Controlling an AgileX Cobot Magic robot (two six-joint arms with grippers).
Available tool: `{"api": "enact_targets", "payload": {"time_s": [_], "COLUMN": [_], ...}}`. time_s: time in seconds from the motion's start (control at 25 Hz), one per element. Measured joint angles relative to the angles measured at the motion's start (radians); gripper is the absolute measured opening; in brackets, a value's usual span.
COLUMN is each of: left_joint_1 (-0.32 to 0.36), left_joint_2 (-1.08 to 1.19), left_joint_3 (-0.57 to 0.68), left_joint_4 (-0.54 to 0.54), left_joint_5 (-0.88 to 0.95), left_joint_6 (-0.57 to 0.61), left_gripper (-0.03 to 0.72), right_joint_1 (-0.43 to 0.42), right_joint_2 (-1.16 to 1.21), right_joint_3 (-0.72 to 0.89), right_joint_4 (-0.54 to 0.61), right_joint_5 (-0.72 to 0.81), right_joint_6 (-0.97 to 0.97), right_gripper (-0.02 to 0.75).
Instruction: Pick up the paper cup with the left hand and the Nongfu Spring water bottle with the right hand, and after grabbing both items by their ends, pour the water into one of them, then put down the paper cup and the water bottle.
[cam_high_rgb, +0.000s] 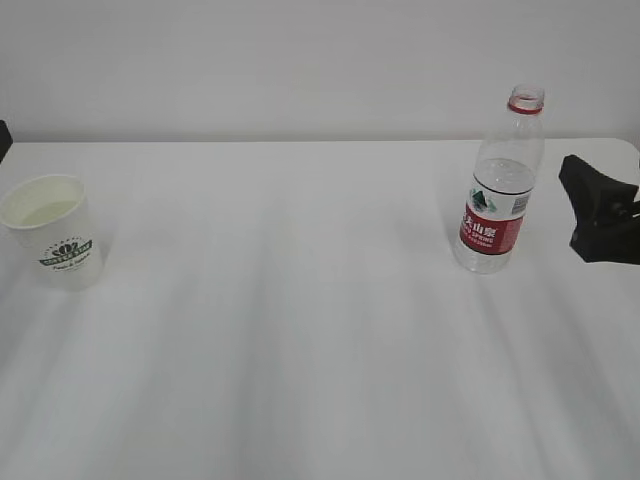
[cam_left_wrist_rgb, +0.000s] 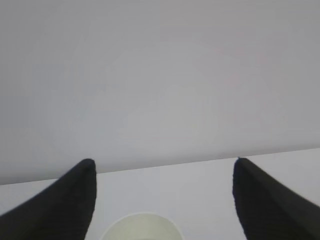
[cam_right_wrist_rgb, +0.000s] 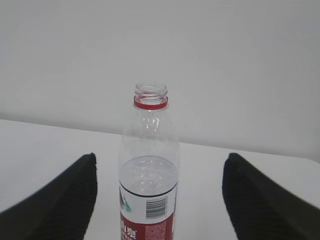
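The white paper cup with a dark green logo stands upright at the table's left edge. In the left wrist view only its cream rim shows at the bottom, between and short of the fingertips of my open left gripper. That gripper shows only its tip in the exterior view. The uncapped Nongfu Spring water bottle stands upright at the right, with water up to just above its red label. My right gripper hovers to the bottle's right, apart from it. Its fingers stand wide open, touching nothing.
The white table runs back to a white wall. The tip of my left gripper shows at the left edge. The table's right corner lies just behind the right gripper.
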Motion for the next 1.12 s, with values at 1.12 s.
{"api": "enact_targets", "payload": {"time_s": [1.12], "left_joint_1": [0.0], "left_joint_2": [-0.397], "left_joint_3": [0.004], "left_joint_4": [0.026], "left_joint_5": [0.511], "left_joint_6": [-0.073], "left_gripper": [0.593], "right_joint_1": [0.0], "right_joint_2": [-0.264], "right_joint_3": [0.002], "right_joint_4": [0.017], "right_joint_5": [0.412], "right_joint_6": [-0.02], "right_gripper": [0.593]}}
